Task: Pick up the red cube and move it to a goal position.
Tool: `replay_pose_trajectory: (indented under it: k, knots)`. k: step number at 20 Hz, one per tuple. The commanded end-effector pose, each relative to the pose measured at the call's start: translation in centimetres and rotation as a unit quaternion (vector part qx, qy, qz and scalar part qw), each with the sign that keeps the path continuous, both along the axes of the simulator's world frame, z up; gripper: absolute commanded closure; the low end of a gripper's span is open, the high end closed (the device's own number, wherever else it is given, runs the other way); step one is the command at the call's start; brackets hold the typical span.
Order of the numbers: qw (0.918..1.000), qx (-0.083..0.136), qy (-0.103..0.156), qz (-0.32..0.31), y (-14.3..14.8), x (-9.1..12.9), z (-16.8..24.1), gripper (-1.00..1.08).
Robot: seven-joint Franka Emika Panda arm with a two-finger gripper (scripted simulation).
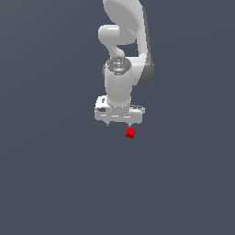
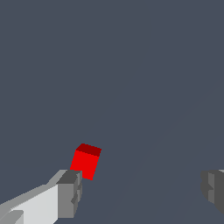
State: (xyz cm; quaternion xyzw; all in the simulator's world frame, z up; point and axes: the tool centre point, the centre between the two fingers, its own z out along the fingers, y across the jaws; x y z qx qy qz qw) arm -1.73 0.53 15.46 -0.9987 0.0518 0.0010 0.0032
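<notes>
The red cube [image 1: 131, 133] is a tiny bright red block on the flat grey floor, just in front of the white gripper [image 1: 119, 124] and toward the exterior view's right. In the wrist view the red cube [image 2: 86, 161] lies just beyond one fingertip [image 2: 70, 192], outside the gap between the two fingers. The other fingertip [image 2: 213, 189] is far across the frame. The gripper [image 2: 141, 190] is open wide and holds nothing. The fingers point down at the floor.
The white arm [image 1: 123, 41] rises behind the gripper toward the top of the exterior view. A plain dark grey floor [image 1: 55, 174] surrounds everything. No goal marker shows.
</notes>
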Motion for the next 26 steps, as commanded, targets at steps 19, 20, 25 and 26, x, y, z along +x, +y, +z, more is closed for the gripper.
replay_pose_trajectory:
  k: [19, 20, 25, 26]
  knots:
    - [0.9908, -0.004, 0.000, -0.135, 6.6, -3.3, -12.7, -0.92]
    - [0.9905, -0.004, 0.000, -0.138, 6.7, -3.4, -13.0, -0.92]
    - [0.9896, -0.004, 0.000, -0.144, 7.1, -3.4, -13.6, -0.92]
    - [0.9896, -0.004, 0.000, -0.144, 7.1, -3.4, -13.5, -0.92]
